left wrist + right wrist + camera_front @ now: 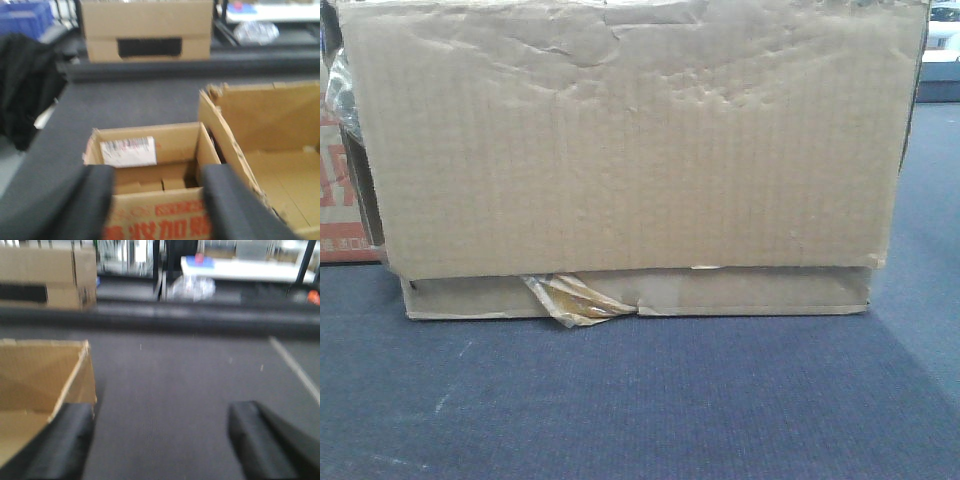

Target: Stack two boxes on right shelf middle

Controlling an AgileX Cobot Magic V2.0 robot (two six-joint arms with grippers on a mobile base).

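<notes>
In the front view a large plain brown box [630, 140] with a wrinkled face sits on top of a flatter box [750, 293] of slightly smaller width, torn yellowish tape [570, 300] hanging from the seam. Both rest on dark blue-grey carpet. The left wrist view shows the large box's open top [270, 150] at right. My left gripper [157, 200] is open above a smaller red-printed box [160, 220]. My right gripper [160, 440] is open over bare carpet, the large box's corner [45, 380] just beside its left finger. The right shelf is out of view.
The red-printed box [335, 200] stands behind the stack's left side. Farther off are a cardboard box with a black slot [147, 30], a blue bin [25, 17], black cloth [25, 85], a clear plastic bag [192, 287] and a white table [240, 267].
</notes>
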